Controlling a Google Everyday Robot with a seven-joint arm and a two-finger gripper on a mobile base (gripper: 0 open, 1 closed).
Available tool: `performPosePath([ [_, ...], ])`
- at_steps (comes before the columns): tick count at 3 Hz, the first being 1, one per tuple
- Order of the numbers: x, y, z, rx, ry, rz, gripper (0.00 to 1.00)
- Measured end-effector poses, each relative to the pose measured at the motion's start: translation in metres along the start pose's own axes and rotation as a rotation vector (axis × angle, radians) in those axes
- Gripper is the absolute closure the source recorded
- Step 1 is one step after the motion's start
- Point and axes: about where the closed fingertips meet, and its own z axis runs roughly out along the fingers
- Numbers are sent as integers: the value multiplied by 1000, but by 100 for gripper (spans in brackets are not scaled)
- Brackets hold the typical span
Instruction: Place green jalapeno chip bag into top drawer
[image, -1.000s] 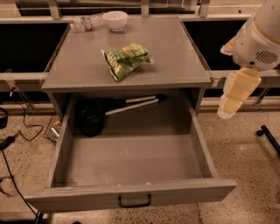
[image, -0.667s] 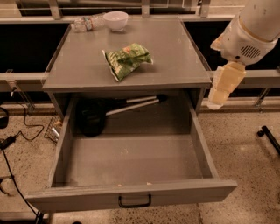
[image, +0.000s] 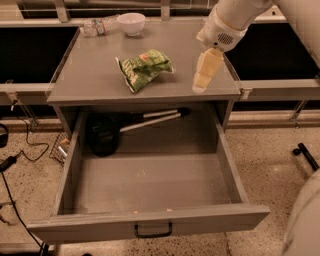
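The green jalapeno chip bag (image: 144, 68) lies crumpled on the grey cabinet top (image: 90, 82), near its middle. The top drawer (image: 150, 227) is pulled wide open below it, with a small black pull handle (image: 153, 231) on its front panel. My gripper (image: 204, 80) hangs from the white arm over the right part of the cabinet top, to the right of the bag and apart from it, holding nothing.
A black ladle-like utensil (image: 107, 132) with a long handle lies at the back of the drawer. A white bowl (image: 132, 22) and a clear plastic bottle (image: 99, 26) are at the cabinet top's far edge. Cables (image: 15, 160) lie on the floor at left.
My arm and gripper have moved left, from beyond the cabinet's right edge to over the right part of its top, closer to the chip bag. The bag and drawer have not moved.
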Motion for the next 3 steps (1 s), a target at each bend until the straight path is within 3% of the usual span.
performPosePath([
  [1, 0, 0, 0, 0, 0, 0, 0],
  [3, -21, -34, 38, 35, -117, -74, 0],
])
